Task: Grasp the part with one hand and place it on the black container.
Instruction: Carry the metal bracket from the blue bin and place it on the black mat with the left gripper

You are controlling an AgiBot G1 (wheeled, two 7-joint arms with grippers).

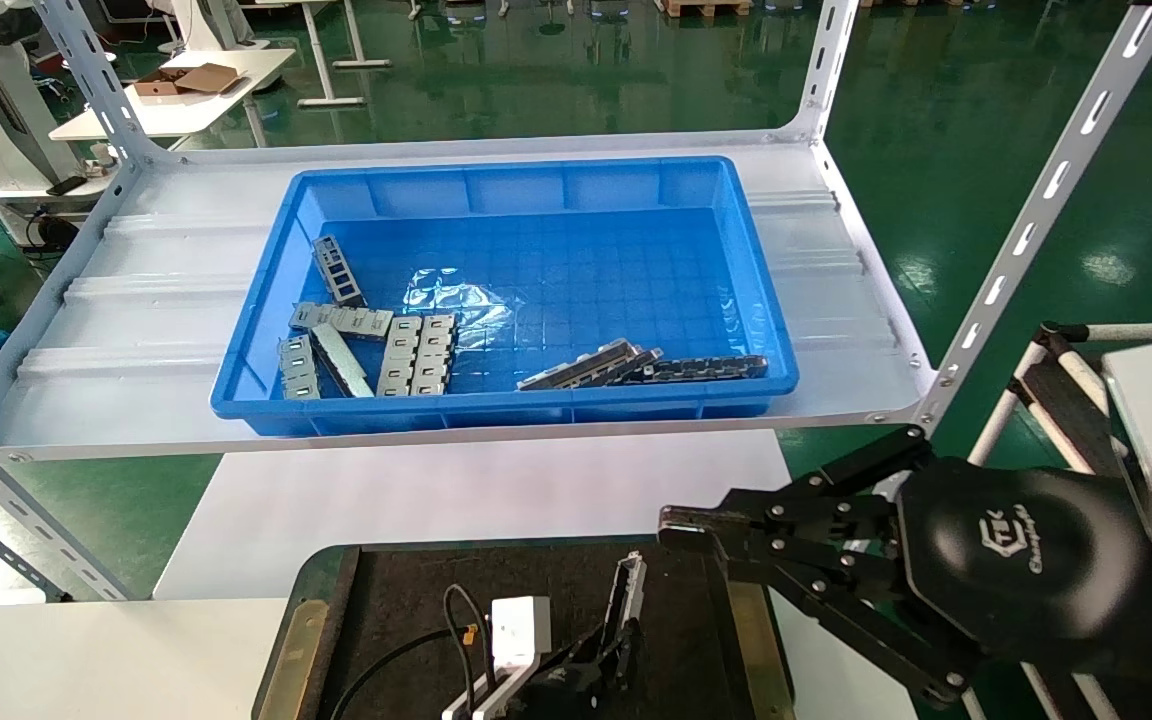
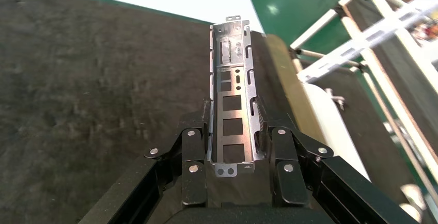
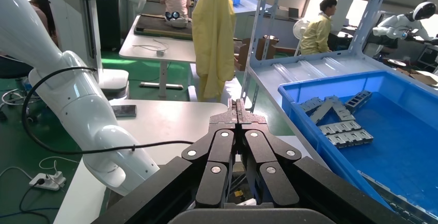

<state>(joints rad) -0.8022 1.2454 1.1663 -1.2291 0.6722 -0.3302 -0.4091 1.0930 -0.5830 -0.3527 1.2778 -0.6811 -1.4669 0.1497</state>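
- Silver-grey part sits clamped in my left pincer, lengthwise, low over the black container, near its brass-edged right side. I judge the grip is at one end so the rest can lie flat on the rough floor.
- Left wrist view shows both fingers pressing the trough walls; head view hides that contact.
- Right pincer hangs clenched and empty beside the container.
- Blue bin on the shelf holds more plates.
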